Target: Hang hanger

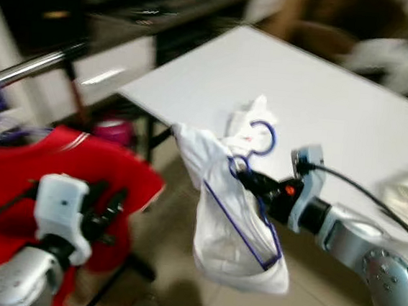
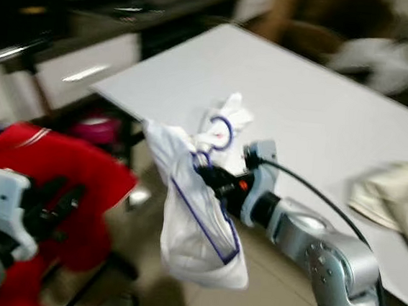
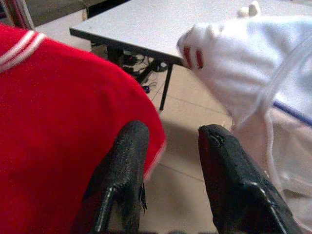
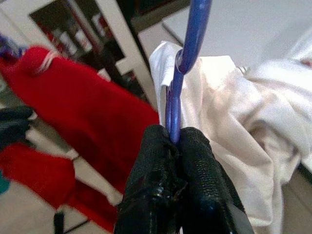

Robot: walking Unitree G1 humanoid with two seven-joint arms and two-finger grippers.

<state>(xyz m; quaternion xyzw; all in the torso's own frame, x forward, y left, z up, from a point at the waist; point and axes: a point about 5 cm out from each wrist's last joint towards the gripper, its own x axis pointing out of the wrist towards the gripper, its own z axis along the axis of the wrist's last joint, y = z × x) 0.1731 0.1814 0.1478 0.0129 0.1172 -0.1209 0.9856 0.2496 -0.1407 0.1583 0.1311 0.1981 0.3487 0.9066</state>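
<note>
A blue hanger [image 1: 261, 140] carries a white garment [image 1: 234, 232] that droops in the air off the near corner of the white table [image 1: 339, 101]. My right gripper [image 1: 248, 177] is shut on the hanger's neck; in the right wrist view the fingertips [image 4: 178, 146] pinch the blue hanger [image 4: 183, 63] against the white garment [image 4: 253, 131]. My left gripper [image 1: 108, 205] is open, low at the left, close in front of a red shirt [image 1: 58, 168]. A silver rail [image 1: 24, 69] runs above the red shirt at the upper left.
A beige cloth [image 2: 395, 197] lies on the table at the right. Dark furniture and a white drawer unit [image 1: 110, 72] stand behind the table's left end. A pink object [image 1: 112, 128] sits low near the table leg. Tiled floor [image 1: 178, 266] lies below the garment.
</note>
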